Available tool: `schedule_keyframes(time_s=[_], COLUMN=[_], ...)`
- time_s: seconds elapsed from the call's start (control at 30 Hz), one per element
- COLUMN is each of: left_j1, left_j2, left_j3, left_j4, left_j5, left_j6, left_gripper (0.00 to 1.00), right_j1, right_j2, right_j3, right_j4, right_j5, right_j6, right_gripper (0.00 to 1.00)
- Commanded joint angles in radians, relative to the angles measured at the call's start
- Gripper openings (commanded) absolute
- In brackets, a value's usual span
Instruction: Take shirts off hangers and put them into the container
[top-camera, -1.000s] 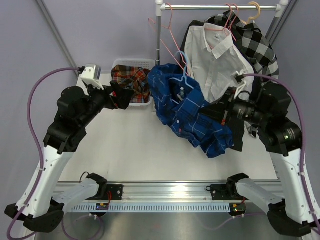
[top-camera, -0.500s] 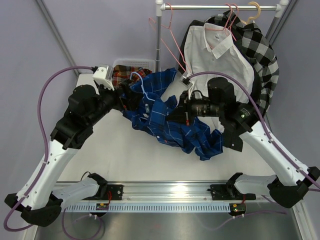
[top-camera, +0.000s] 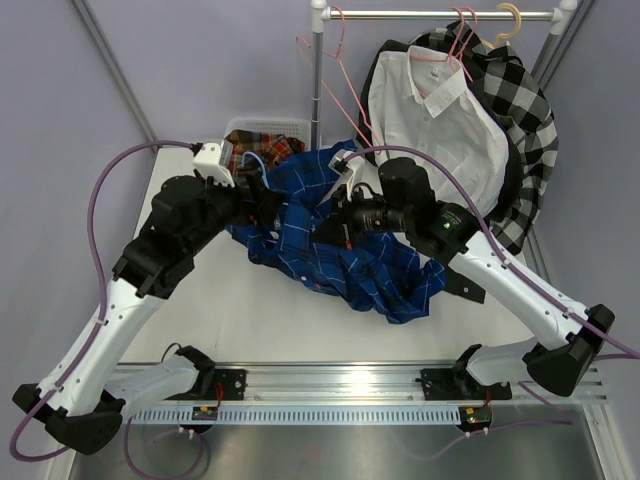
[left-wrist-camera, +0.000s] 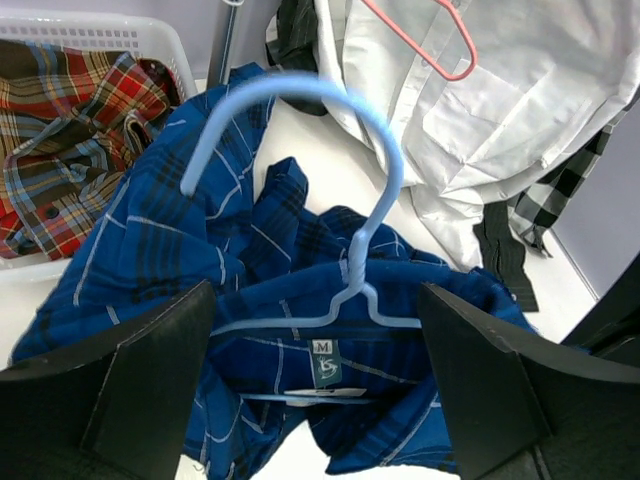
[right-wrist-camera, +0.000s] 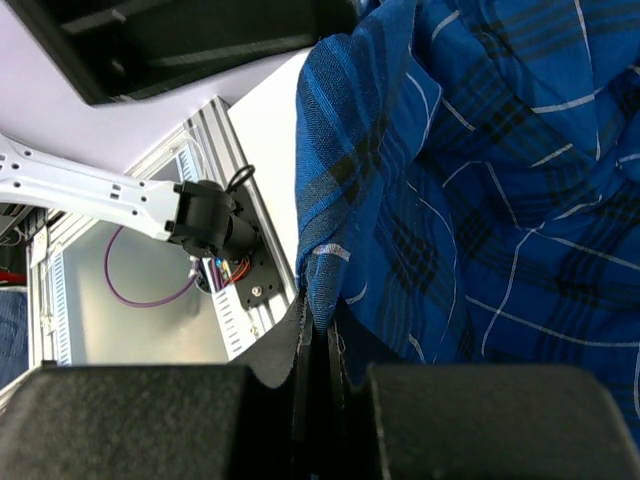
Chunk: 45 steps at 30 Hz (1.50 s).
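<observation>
- The right gripper (right-wrist-camera: 318, 335) is clamped on a fold of the blue shirt (top-camera: 372, 268), pinching the cloth between closed fingers. It holds that side up while the rest of the garment lies crumpled on the table (top-camera: 230, 320), between the two arms.
- The left gripper (left-wrist-camera: 318, 330) stands wide apart with nothing in it. Its fingers sit on either side of the shirt's collar and size label, just below the neck of the light blue hanger (left-wrist-camera: 300, 82).
- That hanger is not yet out. Its shoulders are inside the collar and only the hook sticks up clear of the cloth. Stripping this shirt looks like the step in hand, and it is only partly done.
- Farther back at the left is the container (top-camera: 265, 122), with the red plaid shirt (top-camera: 250, 148) already in it and no hanger visible on it. One garment therefore counts as finished.
- The blue shirt's upper edge lies just beside the container, but none of it is inside.
- At the back, the white shirt (top-camera: 430, 120) hangs from the rail (top-camera: 430, 15) on a pink hanger (top-camera: 436, 57). The black-and-white checked shirt (top-camera: 525, 100) hangs behind it.
- Both are untouched, so by this count one shirt is stowed, one is under way, and at least two remain.
</observation>
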Motion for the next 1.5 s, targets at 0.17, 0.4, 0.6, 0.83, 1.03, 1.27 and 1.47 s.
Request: schedule_keyframes(time_s=[0.17, 0.4, 0.6, 0.83, 1.03, 1.27, 1.47], left_j1=[-0.002, -0.002, -0.002, -0.002, -0.002, -0.004, -0.004], left_j2=[0.006, 0.004, 0.010, 0.007, 0.004, -0.008, 0.036], left_j3=[-0.031, -0.038, -0.045, -0.062, -0.073, -0.139, -0.151], left_j4=[0.103, 0.149, 0.154, 0.152, 0.152, 0.200, 0.212], left_j5=[-0.001, -0.008, -0.005, -0.015, -0.039, -0.212, -0.249], left_j6=[-0.064, -0.082, -0.093, -0.098, -0.085, 0.007, -0.010], left_gripper=[0.71, 0.62, 0.51, 0.23, 0.00, 0.00, 0.00], right_j1=[0.017, 0.038, 0.046, 0.054, 0.063, 0.066, 0.068], right_j2=[0.003, 0.009, 0.003, 0.008, 0.012, -0.063, -0.193], right_j3=[-0.003, -0.038, -0.061, -0.064, -0.058, -0.064, -0.087], right_j4=[0.140, 0.156, 0.170, 0.170, 0.152, 0.074, 0.031], right_j5=[-0.006, -0.004, 0.004, 0.027, 0.059, 0.181, 0.372], right_j6=[0.011, 0.011, 0.017, 0.017, 0.009, 0.014, 0.060], right_gripper=[0.00, 0.00, 0.00, 0.00, 0.09, 0.68, 0.86])
